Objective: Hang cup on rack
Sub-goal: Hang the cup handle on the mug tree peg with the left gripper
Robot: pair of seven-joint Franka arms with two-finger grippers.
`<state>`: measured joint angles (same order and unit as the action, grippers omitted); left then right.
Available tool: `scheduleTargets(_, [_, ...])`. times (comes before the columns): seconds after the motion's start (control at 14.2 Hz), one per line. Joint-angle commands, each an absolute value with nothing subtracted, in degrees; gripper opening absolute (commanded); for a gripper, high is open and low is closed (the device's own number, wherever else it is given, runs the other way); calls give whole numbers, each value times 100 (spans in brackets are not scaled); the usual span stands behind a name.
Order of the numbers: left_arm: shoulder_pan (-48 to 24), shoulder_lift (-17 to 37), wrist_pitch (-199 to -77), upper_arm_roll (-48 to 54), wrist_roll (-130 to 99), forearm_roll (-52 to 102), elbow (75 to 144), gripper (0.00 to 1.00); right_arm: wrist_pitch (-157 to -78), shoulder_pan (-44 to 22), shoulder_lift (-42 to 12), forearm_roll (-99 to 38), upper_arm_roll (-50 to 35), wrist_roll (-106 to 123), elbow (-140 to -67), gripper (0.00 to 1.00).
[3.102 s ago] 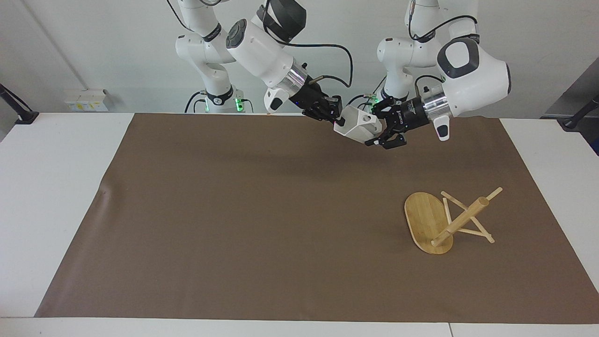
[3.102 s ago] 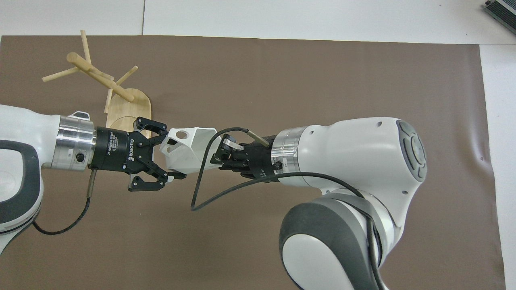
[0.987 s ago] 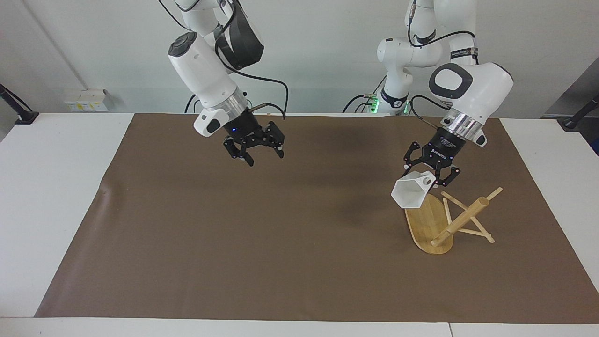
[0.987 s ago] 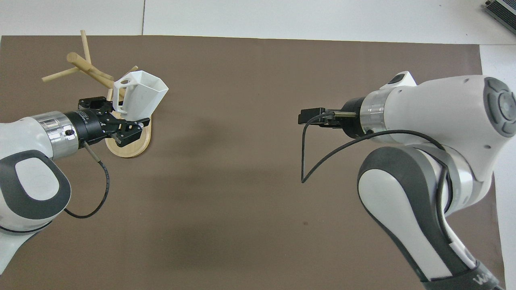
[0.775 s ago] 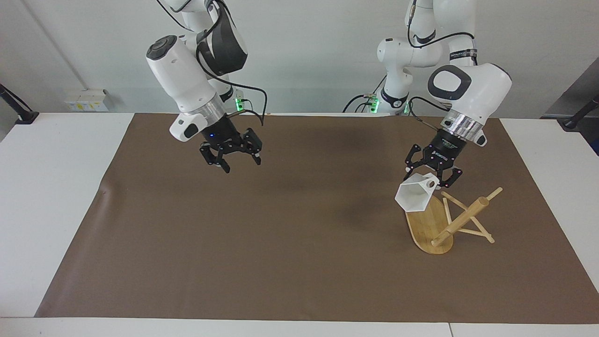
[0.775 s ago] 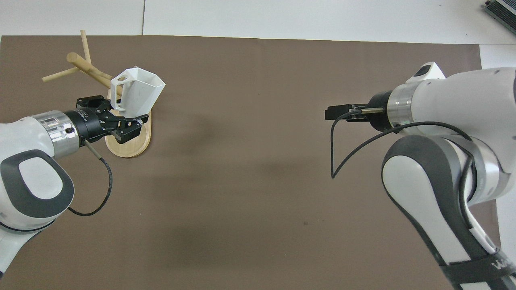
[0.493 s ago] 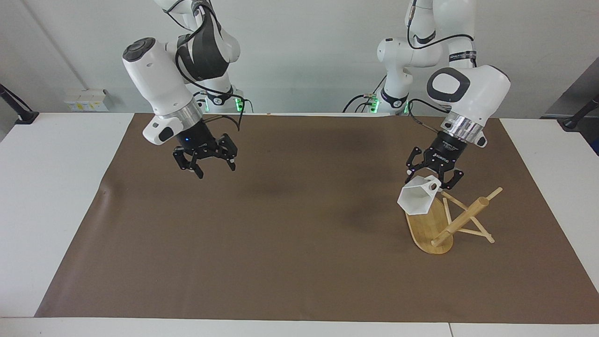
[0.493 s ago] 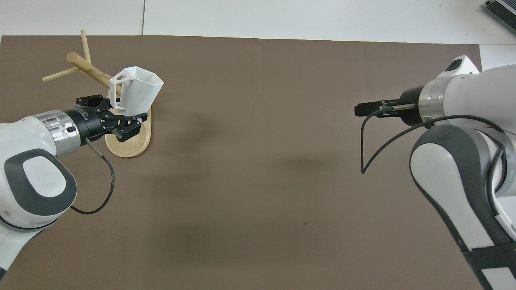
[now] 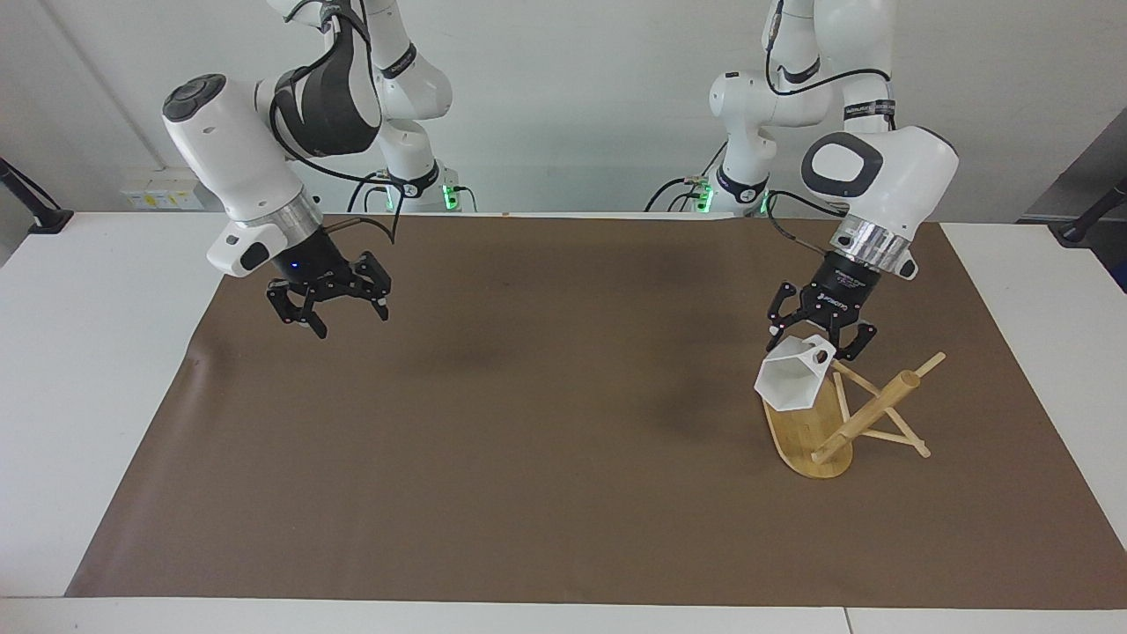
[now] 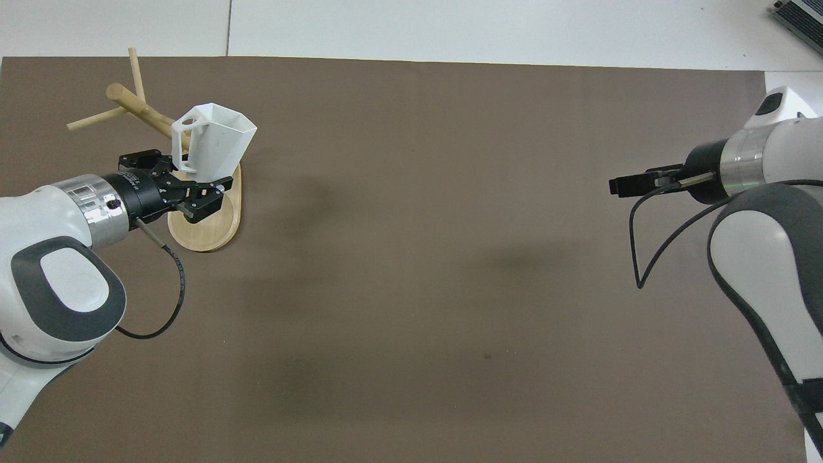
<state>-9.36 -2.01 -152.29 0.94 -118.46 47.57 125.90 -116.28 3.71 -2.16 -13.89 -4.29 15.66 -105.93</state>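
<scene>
Over the rack's base, at the left arm's end of the desk, the left gripper holds the cup up in the air, fingers clamped on it near the tab handle. Cup is tipped, hexagonal rim facing away from the robots and slightly up; handle w/ round hole sits on the upper side, next to the fingers. In the overhead view the cup overlaps the rack's post and one peg stick; can't tell if handle touches a peg yet, not hung as far as visible.

Rack stands on the brown mat, oval base flat, thick post w/ thin crossing pegs; in overhead view the rack base shows just under the left gripper.

Right gripper hangs over the mat toward the right arm's end of the desk, well apart from cup & rack, fingers spread open, nothing in them. From overhead the right gripper shows edge-on.
</scene>
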Motion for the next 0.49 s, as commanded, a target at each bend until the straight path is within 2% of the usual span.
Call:
scheduleTargets(0.0, [-923, -141, -15485, 97, -12050, 4676, 12630, 0, -11278, 396, -88, -1213, -317, 1696, -10617, 100])
scheduleTargets(0.42, [-914, -62, -15706, 97, -12313, 4676, 12586, 0, -10636, 396, -79, -334, -212, 1635, -10372, 100])
